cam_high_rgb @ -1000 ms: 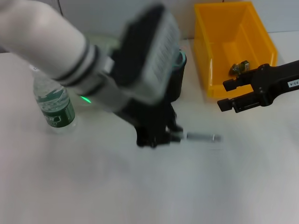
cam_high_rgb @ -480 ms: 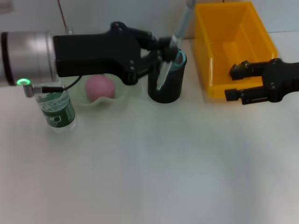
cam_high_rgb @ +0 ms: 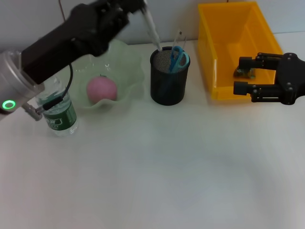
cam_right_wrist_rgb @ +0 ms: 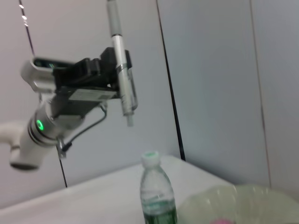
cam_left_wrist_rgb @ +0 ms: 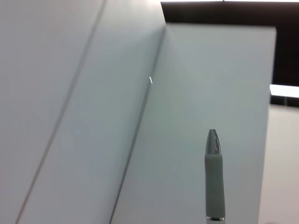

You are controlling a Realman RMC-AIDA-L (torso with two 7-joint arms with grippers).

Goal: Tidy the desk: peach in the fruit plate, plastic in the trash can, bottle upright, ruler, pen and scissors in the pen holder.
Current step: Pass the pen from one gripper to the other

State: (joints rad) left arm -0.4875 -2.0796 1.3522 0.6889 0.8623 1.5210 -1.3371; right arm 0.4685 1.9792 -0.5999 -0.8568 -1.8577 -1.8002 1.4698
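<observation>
The pen (cam_left_wrist_rgb: 214,177) is cut off by the left wrist view's edge; the left gripper holding it is outside that view. The fruit plate (cam_right_wrist_rgb: 243,205) and peach are cropped in the right wrist view. The item (cam_high_rgb: 243,71) in the yellow bin (cam_high_rgb: 224,52) is too small to identify

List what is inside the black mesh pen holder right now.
In the pen holder, blue-handled scissors stand against the rim, with a thin clear ruler sticking up behind. The pen is still in the left claw, tip up, well above the rim. The mesh hides the bottom.
</observation>
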